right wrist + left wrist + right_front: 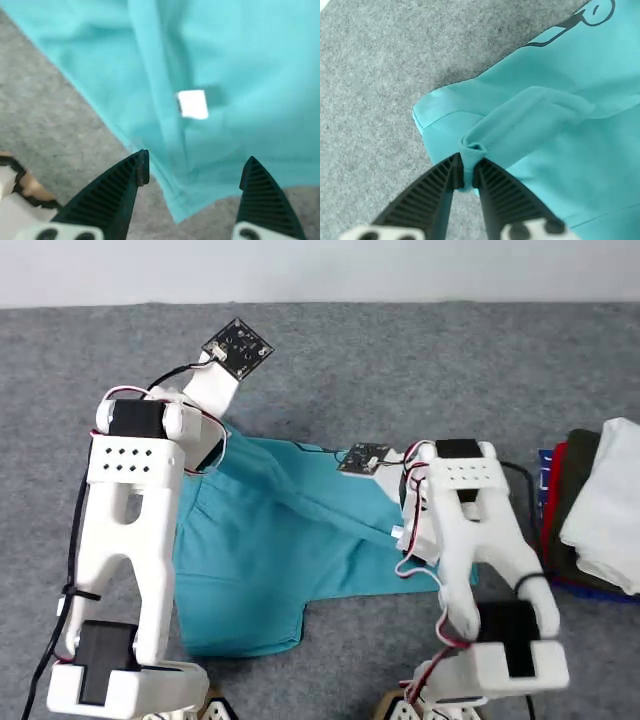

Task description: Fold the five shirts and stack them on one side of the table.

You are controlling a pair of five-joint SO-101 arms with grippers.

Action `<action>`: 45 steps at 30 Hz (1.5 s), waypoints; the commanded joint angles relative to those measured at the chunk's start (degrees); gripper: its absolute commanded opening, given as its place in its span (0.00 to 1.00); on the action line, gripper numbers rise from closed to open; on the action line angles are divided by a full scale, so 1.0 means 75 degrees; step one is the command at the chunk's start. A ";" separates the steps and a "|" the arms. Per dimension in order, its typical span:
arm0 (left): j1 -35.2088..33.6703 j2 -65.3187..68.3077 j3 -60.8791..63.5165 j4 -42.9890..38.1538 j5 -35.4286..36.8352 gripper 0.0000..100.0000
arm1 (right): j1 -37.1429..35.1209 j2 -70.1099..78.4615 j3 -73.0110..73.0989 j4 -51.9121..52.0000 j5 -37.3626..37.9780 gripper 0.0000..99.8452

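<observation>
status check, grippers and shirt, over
Left gripper shut on a fold of the teal shirt. Right gripper open over its edge. Folded stack sits apart on the right arm's side, not in the way.

Spread shirt (270,550) lies mid-table (400,370), between the two arms. The stack of folded shirts (590,510) sits at the table's right edge, well apart from it. Left gripper (467,172) pinches a fold at the shirt's back-left corner; right gripper (195,170) hangs, jaws apart, over its right border.
</observation>
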 commanded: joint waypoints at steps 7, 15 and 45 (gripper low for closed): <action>-0.0070 -0.0340 -0.0018 -0.0164 0.0070 0.01 | 0.0088 0.0791 -0.0070 -0.1143 -0.0105 0.22; -0.0059 -0.0340 -0.0018 -0.0141 0.0070 0.01 | 0.0404 0.0815 -0.0281 -0.1588 -0.0082 0.04; -0.0023 -0.2227 -0.5152 -0.2825 -0.0996 0.01 | 0.1764 -0.1272 -1.0667 0.1694 0.1629 0.01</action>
